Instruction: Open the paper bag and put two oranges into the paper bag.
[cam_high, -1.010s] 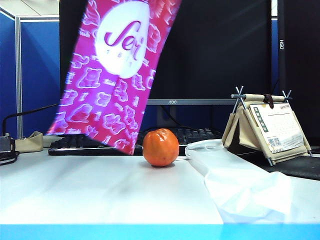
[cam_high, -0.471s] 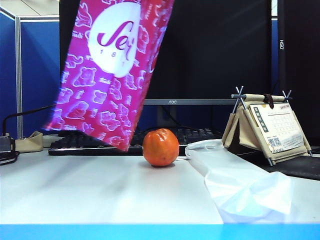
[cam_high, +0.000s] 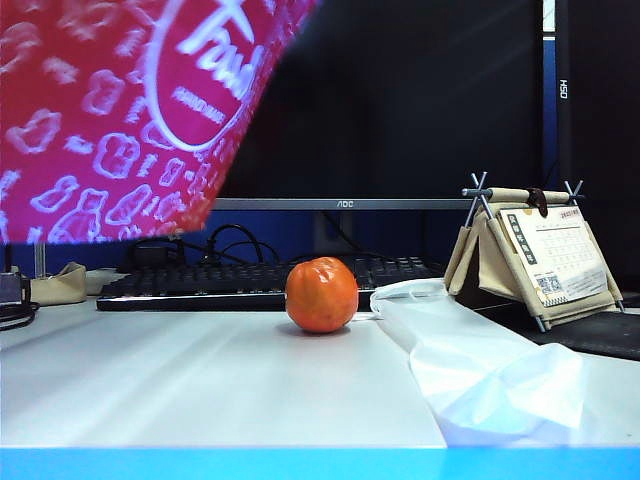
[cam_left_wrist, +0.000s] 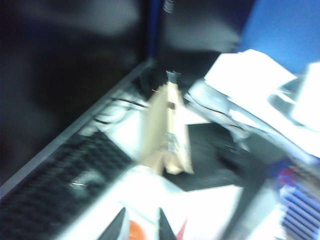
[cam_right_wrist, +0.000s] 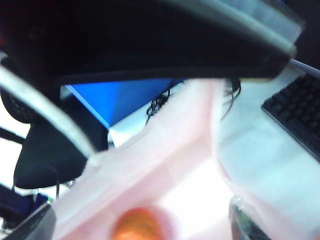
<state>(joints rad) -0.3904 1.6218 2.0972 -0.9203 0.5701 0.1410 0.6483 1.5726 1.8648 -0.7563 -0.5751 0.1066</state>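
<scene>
While the white table (cam_high: 200, 390) is filling the near half of the scene, a dark monitor (cam_high: 420, 100) is standing along its far edge. The red paper bag (cam_high: 110, 110) is hanging in the air at the upper left, tilted and blurred, its lower edge well clear of the table, its round white-ringed red logo facing the camera. A see-through white plastic bag (cam_high: 480, 370) is lying flat on the right of the table, reaching toward the near edge. A black keyboard (cam_high: 200, 285) is lying under the monitor, and a tent-shaped desk calendar (cam_high: 540, 255) is standing at the far right. One orange (cam_high: 321, 294) is sitting on the table in the middle, just in front of the keyboard and just left of the plastic bag. A second orange (cam_right_wrist: 137, 225) is showing low inside the paper bag, ringed by its pale pinkish inner walls. The right gripper (cam_right_wrist: 140, 222) is looking down into the bag's mouth, its jaws spread wide, one finger (cam_right_wrist: 30, 225) at each side. The left gripper (cam_left_wrist: 141, 227) is hanging over the table with its jaws parted only narrowly, nothing between them, a patch of orange showing beyond the gap.
</scene>
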